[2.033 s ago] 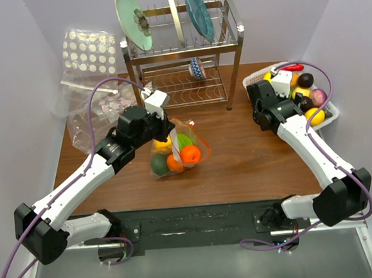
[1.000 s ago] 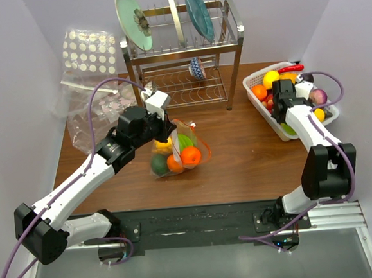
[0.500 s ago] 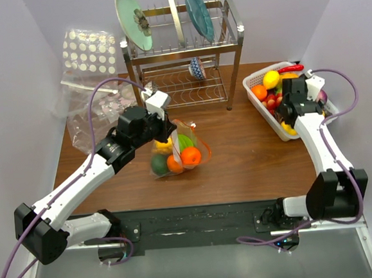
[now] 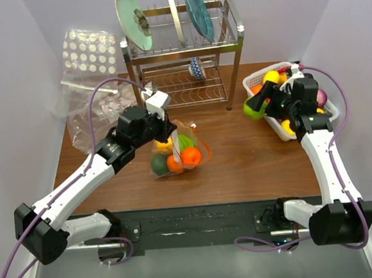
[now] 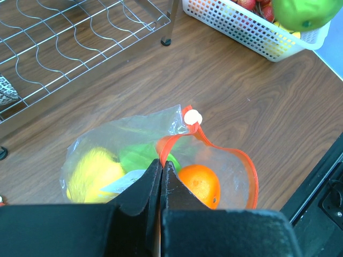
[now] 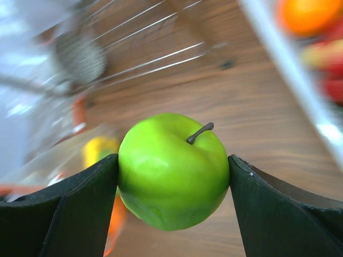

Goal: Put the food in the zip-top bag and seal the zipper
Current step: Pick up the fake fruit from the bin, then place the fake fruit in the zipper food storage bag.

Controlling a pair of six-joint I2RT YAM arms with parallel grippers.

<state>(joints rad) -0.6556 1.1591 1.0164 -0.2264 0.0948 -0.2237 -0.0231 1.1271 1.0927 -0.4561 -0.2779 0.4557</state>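
Observation:
The zip-top bag (image 4: 179, 153) lies mid-table with its mouth open. It holds an orange (image 5: 199, 184), a yellow fruit (image 5: 94, 174) and green pieces (image 5: 140, 156). My left gripper (image 5: 161, 163) is shut on the bag's orange-red zipper (image 5: 250, 174) rim, near the white slider (image 5: 193, 116). My right gripper (image 6: 173, 158) is shut on a bright green apple (image 6: 172, 170), one finger on each side. In the top view the apple (image 4: 254, 110) hangs just left of the basket, well right of the bag.
A white basket (image 4: 251, 80) with more toy food stands at the right edge. A metal dish rack (image 4: 180, 62) with plates fills the back middle. A dotted clear bag (image 4: 89, 53) and a speckled pouch (image 4: 100, 113) lie at the back left.
My right gripper reached into the basket, closed on the green apple and carried it up and left out of the basket. The left arm and the bag have not moved.

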